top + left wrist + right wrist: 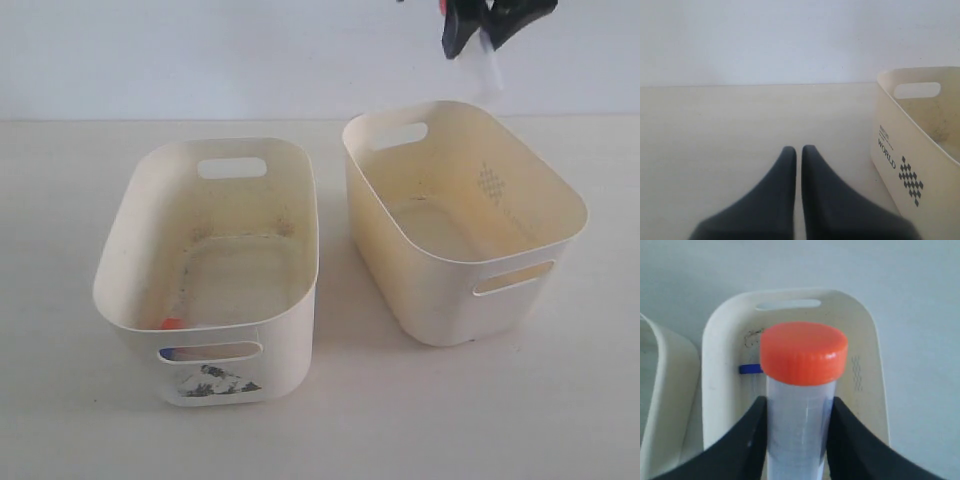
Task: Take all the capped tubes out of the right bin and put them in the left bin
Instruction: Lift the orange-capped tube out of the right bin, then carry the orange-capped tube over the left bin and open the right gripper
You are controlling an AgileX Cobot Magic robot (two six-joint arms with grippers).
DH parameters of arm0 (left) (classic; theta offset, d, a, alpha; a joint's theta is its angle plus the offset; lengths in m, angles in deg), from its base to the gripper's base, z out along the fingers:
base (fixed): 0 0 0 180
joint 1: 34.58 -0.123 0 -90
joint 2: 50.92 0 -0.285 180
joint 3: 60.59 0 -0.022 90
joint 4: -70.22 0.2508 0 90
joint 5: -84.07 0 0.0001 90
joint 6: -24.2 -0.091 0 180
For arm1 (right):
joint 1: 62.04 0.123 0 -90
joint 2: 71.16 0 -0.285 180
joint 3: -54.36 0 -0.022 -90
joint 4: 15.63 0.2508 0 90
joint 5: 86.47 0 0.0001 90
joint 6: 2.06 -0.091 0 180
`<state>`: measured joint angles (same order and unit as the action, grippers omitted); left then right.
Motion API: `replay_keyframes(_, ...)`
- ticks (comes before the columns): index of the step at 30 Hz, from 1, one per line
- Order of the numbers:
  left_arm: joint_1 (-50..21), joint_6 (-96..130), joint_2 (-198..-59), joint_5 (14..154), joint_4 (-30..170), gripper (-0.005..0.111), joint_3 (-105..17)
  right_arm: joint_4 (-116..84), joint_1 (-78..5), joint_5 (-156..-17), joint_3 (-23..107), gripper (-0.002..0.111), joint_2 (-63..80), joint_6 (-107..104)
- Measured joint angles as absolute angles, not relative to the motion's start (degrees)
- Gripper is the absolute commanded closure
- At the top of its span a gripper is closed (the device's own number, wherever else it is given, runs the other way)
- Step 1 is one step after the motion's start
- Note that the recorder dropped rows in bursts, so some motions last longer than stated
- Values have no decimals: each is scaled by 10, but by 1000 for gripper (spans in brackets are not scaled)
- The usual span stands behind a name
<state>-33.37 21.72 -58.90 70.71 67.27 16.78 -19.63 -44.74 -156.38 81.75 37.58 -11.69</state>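
My right gripper (799,405) is shut on a clear capped tube (804,352) with an orange cap, held upright. In the exterior view this gripper (480,25) hangs high above the far end of the yellowish right bin (560,215), with the tube (488,68) below its fingers. A blue cap (750,369) lies inside the right bin (875,390) against a side wall. An orange cap (172,323) shows low inside the left bin (300,300), by the near wall above the torn sticker. My left gripper (798,150) is shut and empty over the table, beside the left bin (890,175).
The two bins stand side by side on a pale table (400,420) with a narrow gap between them. A light wall (200,50) rises behind the table. The left bin's outer wall carries black "WORLD" print (886,154).
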Motion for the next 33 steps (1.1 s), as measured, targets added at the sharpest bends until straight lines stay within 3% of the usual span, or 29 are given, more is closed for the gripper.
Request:
replay_keyframes(7, -334, 217, -589, 707, 673, 102, 168, -170, -447, -1564, 817, 108, 297, -95)
replay_keyframes(18, -334, 217, -589, 707, 673, 102, 168, 106, -444, -1566, 817, 108, 301, 44)
replay_keyframes(29, -334, 217, -589, 707, 673, 102, 168, 104, -342, -1566, 817, 108, 403, 113)
replay_keyframes(33, -334, 217, -589, 707, 673, 102, 168, 100, -320, -1565, 817, 94, 457, 117)
